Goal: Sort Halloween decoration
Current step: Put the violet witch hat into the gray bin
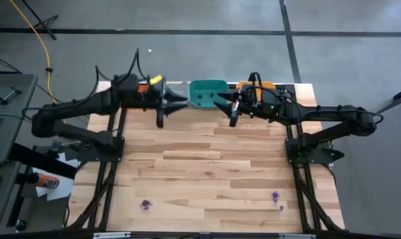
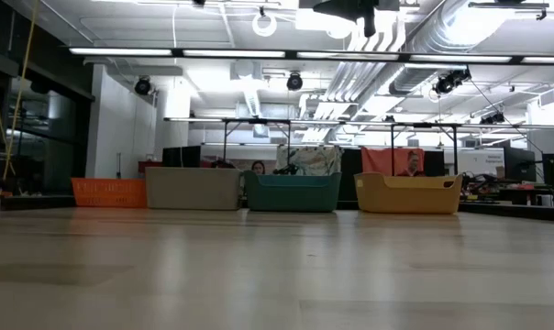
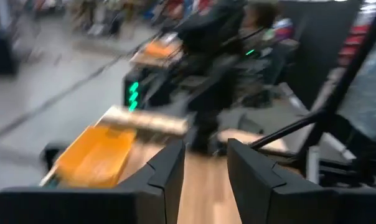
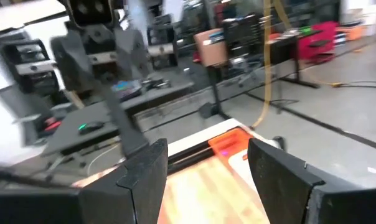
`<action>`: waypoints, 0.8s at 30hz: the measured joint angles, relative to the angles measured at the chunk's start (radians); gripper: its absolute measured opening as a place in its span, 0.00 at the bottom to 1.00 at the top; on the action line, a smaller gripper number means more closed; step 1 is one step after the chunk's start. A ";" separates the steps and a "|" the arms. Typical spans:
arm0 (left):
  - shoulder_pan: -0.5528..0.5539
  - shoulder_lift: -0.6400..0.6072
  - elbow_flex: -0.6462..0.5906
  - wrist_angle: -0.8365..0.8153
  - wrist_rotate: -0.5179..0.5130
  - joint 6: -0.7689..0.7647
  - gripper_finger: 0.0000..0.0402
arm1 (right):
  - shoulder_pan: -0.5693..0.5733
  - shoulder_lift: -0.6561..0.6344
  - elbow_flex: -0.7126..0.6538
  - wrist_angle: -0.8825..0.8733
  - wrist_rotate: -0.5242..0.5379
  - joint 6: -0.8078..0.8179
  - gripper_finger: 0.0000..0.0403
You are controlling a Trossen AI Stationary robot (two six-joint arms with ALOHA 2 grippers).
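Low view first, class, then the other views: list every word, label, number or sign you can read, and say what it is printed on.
None can be read in any view.
Orange tray: faint raised lettering on its front wall, too small and blurred to read.
Grey tray, green tray, yellow tray: no text shows.
Orange can beside the table: label too small to read.

We see a wide bare stretch of table (image 1: 214, 172) mid-board. Trays line the far edge, the green tray (image 1: 208, 93) between both raised arms. Purple trinkets (image 1: 276, 196) dot the near edge.
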 joint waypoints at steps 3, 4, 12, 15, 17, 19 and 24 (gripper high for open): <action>-0.109 0.020 0.000 0.076 -0.053 0.033 0.25 | 0.000 0.000 0.000 -0.004 -0.076 -0.015 0.54; -0.137 0.034 0.000 0.090 -0.062 0.040 0.25 | 0.000 0.000 0.000 -0.004 -0.102 -0.020 0.54; -0.217 0.130 -0.126 0.279 -0.142 -0.067 0.22 | 0.002 0.000 0.000 -0.095 -0.335 0.003 0.54; -0.217 0.110 -0.260 0.474 -0.182 -0.167 0.21 | 0.002 0.000 0.000 -0.204 -0.392 0.027 0.54; -0.217 0.079 -0.342 0.550 -0.228 -0.230 0.20 | 0.002 0.000 0.000 -0.274 -0.423 0.031 0.54; -0.217 0.047 -0.397 0.576 -0.272 -0.274 0.20 | 0.008 0.000 0.000 -0.345 -0.432 0.026 0.54; -0.213 -0.017 -0.458 0.527 -0.336 -0.246 0.20 | 0.047 0.000 0.000 -0.485 -0.448 0.073 0.54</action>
